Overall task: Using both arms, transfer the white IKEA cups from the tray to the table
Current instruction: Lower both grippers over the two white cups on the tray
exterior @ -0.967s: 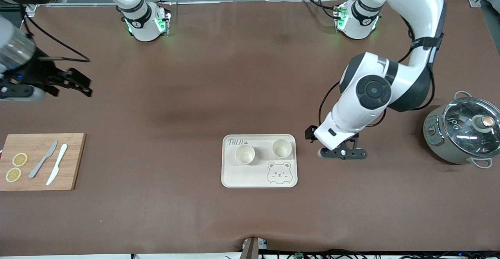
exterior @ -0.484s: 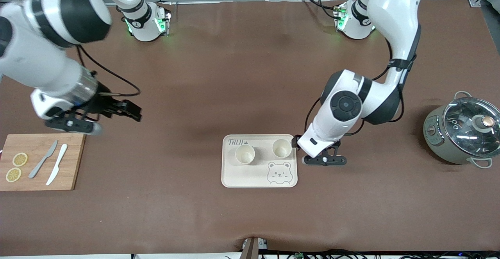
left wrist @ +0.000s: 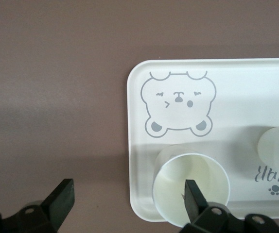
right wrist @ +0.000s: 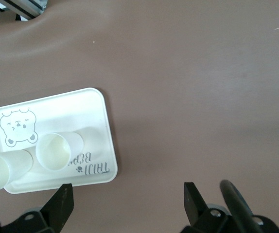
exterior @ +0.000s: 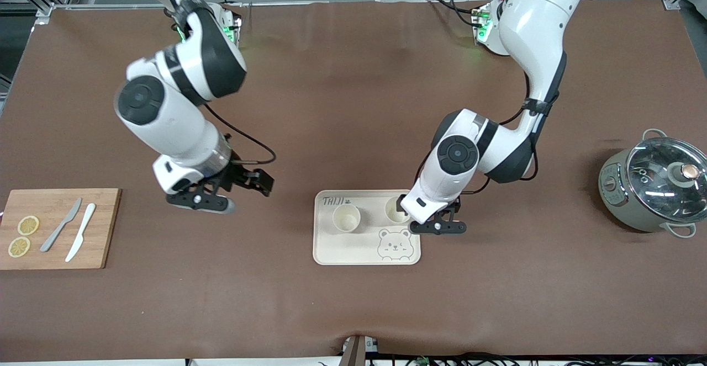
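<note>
Two white IKEA cups stand upright on a cream bear tray (exterior: 331, 253): one (exterior: 346, 218) toward the right arm's end, the other (exterior: 394, 210) toward the left arm's end. My left gripper (exterior: 438, 227) hangs open and empty over the tray's edge beside the second cup. In the left wrist view (left wrist: 128, 196), one finger is over that cup's mouth (left wrist: 173, 182) and the other is over bare table. The other cup (left wrist: 278, 145) shows beside it. My right gripper (exterior: 200, 201) is open and empty over bare table. Its wrist view (right wrist: 127, 196) shows the tray (right wrist: 93, 109) and both cups (right wrist: 57, 150) (right wrist: 1, 170).
A wooden cutting board (exterior: 99, 228) with two lemon slices and two knives lies at the right arm's end of the table. A grey-green pot with a glass lid (exterior: 657, 186) stands at the left arm's end.
The right arm has swung in from the table's end toward the tray. The left gripper has moved from beside the tray to over its edge, next to the cup.
</note>
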`<state>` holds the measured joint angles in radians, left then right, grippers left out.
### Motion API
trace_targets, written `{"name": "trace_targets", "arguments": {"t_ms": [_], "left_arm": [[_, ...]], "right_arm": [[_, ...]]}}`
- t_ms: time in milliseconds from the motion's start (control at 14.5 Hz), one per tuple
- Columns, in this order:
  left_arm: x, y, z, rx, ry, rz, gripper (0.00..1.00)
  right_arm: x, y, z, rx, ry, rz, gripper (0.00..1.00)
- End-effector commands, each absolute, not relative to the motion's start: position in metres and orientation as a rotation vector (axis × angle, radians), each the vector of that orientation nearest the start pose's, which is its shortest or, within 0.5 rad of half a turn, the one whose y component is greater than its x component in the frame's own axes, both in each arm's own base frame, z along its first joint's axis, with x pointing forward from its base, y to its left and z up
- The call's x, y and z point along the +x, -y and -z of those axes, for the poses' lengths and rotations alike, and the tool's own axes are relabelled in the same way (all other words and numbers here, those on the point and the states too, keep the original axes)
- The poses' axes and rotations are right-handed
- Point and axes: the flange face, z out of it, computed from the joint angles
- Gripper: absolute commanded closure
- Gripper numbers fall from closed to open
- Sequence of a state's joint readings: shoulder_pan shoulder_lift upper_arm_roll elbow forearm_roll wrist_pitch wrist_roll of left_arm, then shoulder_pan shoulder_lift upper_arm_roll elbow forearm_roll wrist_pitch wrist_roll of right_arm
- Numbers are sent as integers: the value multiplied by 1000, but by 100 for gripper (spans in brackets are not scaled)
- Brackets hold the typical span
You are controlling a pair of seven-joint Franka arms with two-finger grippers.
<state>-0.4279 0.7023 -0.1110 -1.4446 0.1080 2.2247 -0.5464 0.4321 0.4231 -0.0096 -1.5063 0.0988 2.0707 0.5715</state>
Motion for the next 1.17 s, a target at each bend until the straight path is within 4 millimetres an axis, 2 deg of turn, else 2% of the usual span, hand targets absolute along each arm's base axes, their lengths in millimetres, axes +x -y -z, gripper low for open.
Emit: {"name": "trace_targets", "arguments": {"t_ms": [0, 276, 415, 691, 1105], "left_arm": [[637, 366, -280, -3151, -37, 166, 0], [636, 366, -271, -3147, -34, 146, 0], [635, 366, -266, -3145, -21, 140, 0], [633, 367, -258, -3142, -18, 124, 0], [629, 372, -248, -3141, -21, 106, 0]], "right_arm": [[640, -320, -410, -2962, -331, 160, 0], [650, -364, -364, -2963, -344, 154, 0], [656, -375, -346, -2966, -329, 155, 0], [654, -395, -307, -2963, -290, 196, 0], [645, -415, -276, -2964, -251, 206, 0]]}}
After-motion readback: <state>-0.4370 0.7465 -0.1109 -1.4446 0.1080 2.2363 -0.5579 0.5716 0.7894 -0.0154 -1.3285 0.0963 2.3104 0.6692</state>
